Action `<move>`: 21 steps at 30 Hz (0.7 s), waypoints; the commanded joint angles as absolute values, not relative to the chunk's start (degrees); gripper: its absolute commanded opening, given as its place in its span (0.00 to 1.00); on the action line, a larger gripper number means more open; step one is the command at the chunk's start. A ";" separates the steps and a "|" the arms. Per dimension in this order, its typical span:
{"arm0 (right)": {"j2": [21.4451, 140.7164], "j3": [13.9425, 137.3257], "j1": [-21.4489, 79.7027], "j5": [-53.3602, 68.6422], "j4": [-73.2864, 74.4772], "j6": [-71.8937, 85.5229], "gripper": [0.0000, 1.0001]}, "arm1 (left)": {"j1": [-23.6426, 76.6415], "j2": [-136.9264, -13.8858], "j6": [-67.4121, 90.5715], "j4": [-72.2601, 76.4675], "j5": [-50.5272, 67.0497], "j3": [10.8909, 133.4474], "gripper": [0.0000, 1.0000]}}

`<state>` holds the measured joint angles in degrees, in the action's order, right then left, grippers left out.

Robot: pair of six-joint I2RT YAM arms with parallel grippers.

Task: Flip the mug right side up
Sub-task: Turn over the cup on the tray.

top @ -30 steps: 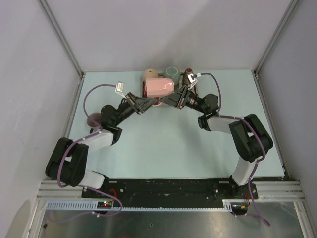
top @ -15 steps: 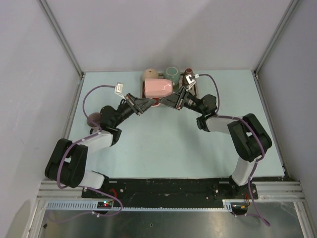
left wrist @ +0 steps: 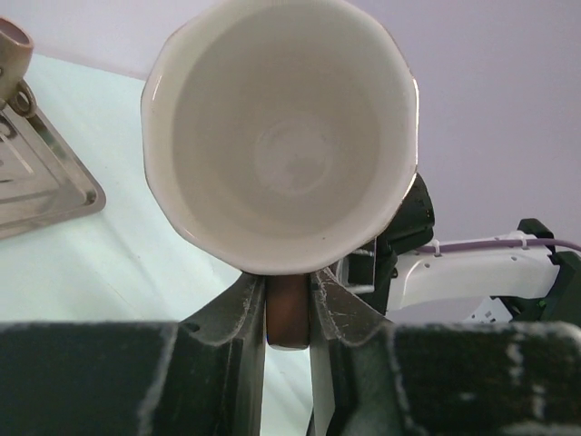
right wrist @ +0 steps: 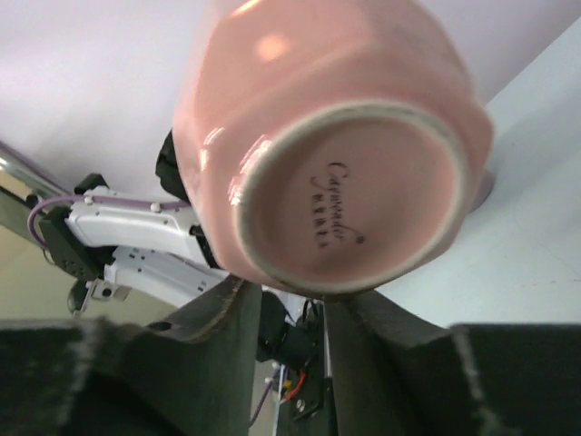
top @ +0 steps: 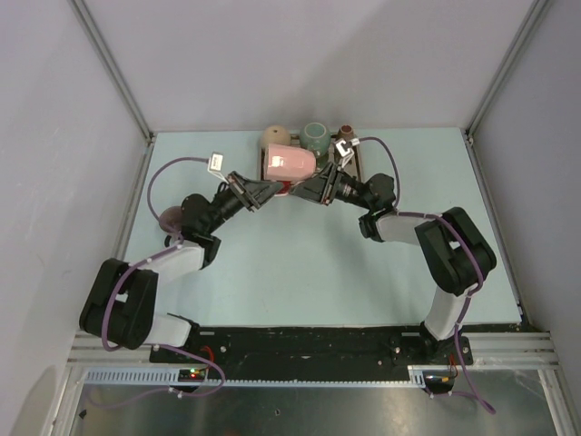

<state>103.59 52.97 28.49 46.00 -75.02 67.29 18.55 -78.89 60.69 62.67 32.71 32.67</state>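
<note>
Here the pink mug (top: pixel 289 163) hangs on its side above the far middle of the worktop (top: pixel 300 263), between the two arms. Its cream mouth faces the left arm and its base faces the right arm. The left gripper (top: pixel 270 189) is clamped on the mug's handle (left wrist: pixel 289 313), which sits pinched between the two fingers below the rim. The right gripper (top: pixel 313 186) has its jaws parted with a clear gap between them. Its tips lie right at the lower edge of the mug's base, and whether they touch it cannot be told. A metal tray (left wrist: pixel 41 186) rests by the far edge, with a beige mug (top: pixel 275 136) and a green mug (top: pixel 316 134) behind the held one.
</note>
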 commanded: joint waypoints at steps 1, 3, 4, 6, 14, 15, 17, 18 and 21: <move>103.64 53.08 28.76 50.99 -80.83 65.69 0.40 | 17.43 -75.58 58.20 68.95 28.12 33.85 0.00; 103.56 53.19 28.66 51.09 -80.79 65.66 0.47 | 17.45 -75.61 58.12 68.92 28.08 33.80 0.00; 103.50 53.23 28.61 51.16 -80.73 65.66 0.51 | 17.43 -75.60 58.11 68.91 28.10 33.77 0.00; 103.51 53.30 28.49 51.27 -80.76 65.59 0.58 | 17.41 -75.54 58.06 68.91 28.10 33.76 0.00; 103.42 53.75 28.18 51.85 -78.83 64.43 0.77 | 16.68 -75.03 57.45 68.85 27.96 33.49 0.00; 103.35 53.77 28.15 51.94 -78.39 64.03 0.78 | 16.52 -74.96 57.20 68.79 27.96 33.53 0.00; 103.27 53.92 27.91 52.27 -77.45 63.23 0.80 | 15.91 -74.48 56.58 68.35 28.00 33.56 0.00; 103.18 54.03 27.80 52.42 -76.91 62.73 0.81 | 15.60 -74.11 56.19 67.97 28.06 33.61 0.00; 102.73 54.28 27.21 52.79 -74.73 61.03 0.84 | 14.41 -72.74 53.83 65.43 28.08 33.59 0.00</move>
<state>103.61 52.95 27.97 51.59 -74.48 64.66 16.03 -77.67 57.78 60.80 30.06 32.67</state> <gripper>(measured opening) 0.811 0.240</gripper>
